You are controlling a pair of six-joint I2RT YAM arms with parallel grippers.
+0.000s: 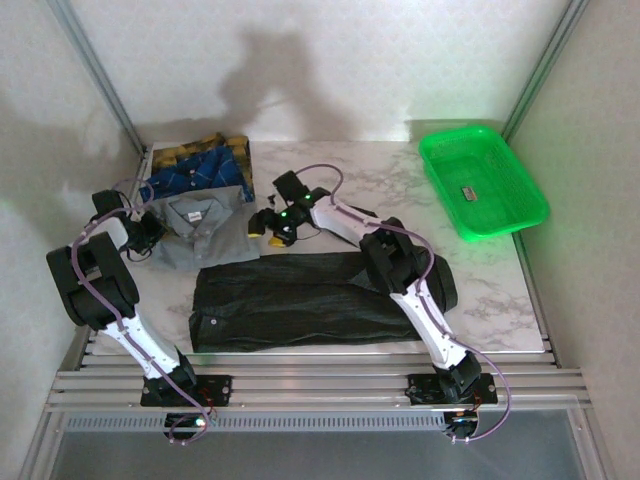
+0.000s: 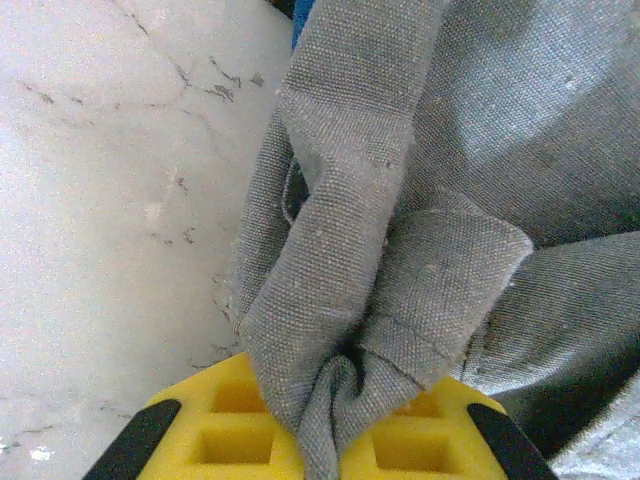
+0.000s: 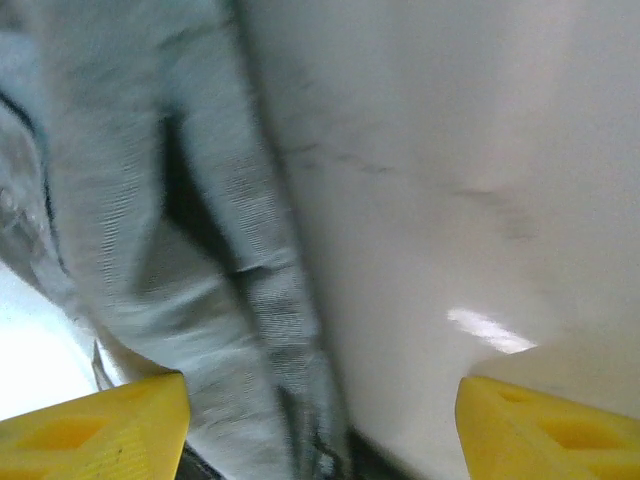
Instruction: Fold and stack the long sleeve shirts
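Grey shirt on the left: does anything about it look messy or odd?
Yes. The grey-blue shirt has its left edge bunched into a crumpled wad, pinched in the left hand, so that side is not lying flat.

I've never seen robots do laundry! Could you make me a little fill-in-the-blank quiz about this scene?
1. The grey-blue shirt is pinched by the left gripper, whose jaws are ____.
2. The right gripper has its jaws ____.
3. The plastic basket is bright ____.
4. The dark shirt lies spread on the marble ____.
Missing words: shut, open, green, table.
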